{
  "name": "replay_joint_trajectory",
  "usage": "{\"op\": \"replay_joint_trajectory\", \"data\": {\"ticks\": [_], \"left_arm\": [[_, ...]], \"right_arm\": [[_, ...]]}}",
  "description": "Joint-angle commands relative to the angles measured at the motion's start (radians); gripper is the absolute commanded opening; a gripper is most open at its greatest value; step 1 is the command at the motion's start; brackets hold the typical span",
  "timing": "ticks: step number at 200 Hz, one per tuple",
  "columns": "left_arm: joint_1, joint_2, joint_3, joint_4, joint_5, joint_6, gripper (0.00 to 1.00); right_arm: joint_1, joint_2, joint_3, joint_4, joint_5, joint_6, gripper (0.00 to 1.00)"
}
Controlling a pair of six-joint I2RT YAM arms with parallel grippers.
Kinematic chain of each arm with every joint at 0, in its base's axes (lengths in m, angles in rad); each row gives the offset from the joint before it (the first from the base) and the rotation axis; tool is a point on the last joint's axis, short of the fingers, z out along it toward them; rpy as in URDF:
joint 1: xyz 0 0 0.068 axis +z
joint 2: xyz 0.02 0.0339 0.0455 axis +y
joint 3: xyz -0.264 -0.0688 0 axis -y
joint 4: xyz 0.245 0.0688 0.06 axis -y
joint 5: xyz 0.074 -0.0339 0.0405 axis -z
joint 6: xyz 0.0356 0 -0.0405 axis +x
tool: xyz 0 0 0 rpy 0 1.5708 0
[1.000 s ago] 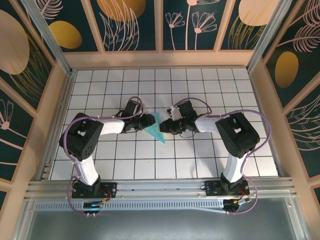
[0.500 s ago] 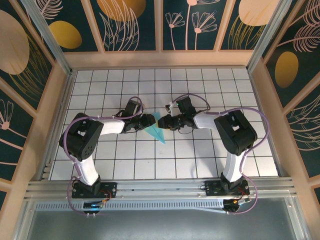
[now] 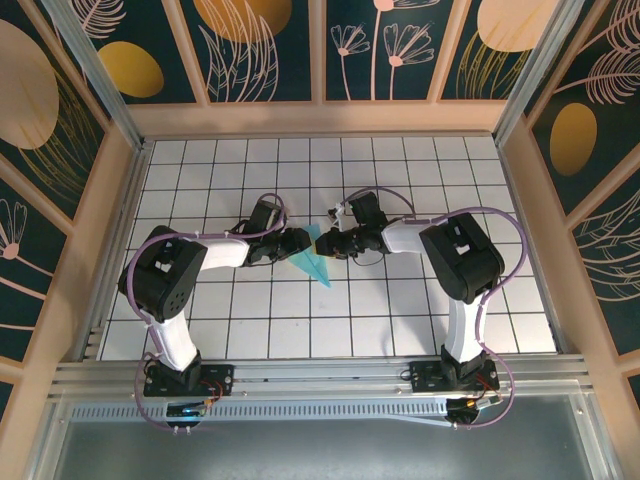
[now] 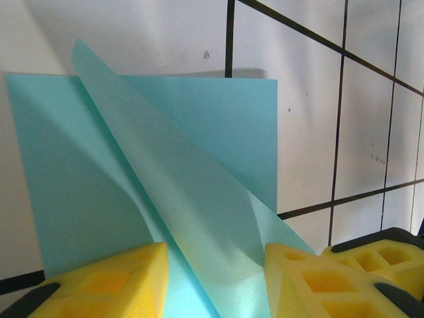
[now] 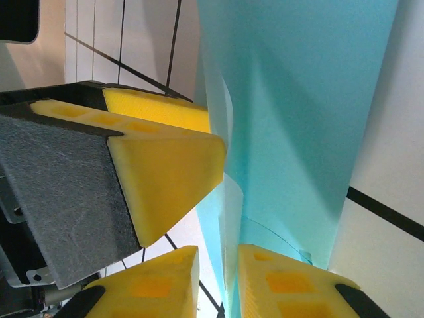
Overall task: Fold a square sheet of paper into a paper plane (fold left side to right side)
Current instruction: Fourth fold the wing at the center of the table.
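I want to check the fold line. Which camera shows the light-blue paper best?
The left wrist view: the paper lies spread out there, a raised flap running diagonally over the flat layer. The right wrist view shows a close, steeply angled strip of it. The top view shows a small blue sliver.

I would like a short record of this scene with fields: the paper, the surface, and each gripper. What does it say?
paper: thin light-blue sheet of paper, partly folded, one flap raised off the rest
surface: white grid-tiled table
left gripper: yellow fingers apart, the raised flap between them
right gripper: yellow fingers close together on either side of a raised paper edge; firm grip unclear
position: both grippers meet at the paper, mid-table
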Motion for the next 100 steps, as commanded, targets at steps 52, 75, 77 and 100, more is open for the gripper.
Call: {"op": "replay_joint_trajectory", "data": {"ticks": [52, 75, 77, 100], "left_arm": [[-0.003, 0.02, -0.012, -0.047, -0.026, 0.011, 0.42], [-0.003, 0.019, -0.013, -0.05, -0.027, 0.011, 0.42], [-0.003, 0.019, -0.013, -0.05, -0.027, 0.01, 0.42], [-0.003, 0.019, -0.011, -0.052, -0.025, 0.013, 0.42]], "right_arm": [[-0.001, 0.02, 0.027, -0.065, 0.048, -0.052, 0.1], [0.0, 0.024, 0.029, -0.083, 0.068, -0.058, 0.06], [0.0, 0.023, 0.029, -0.084, 0.07, -0.058, 0.06], [-0.001, 0.026, 0.031, -0.096, 0.09, -0.063, 0.05]]}}
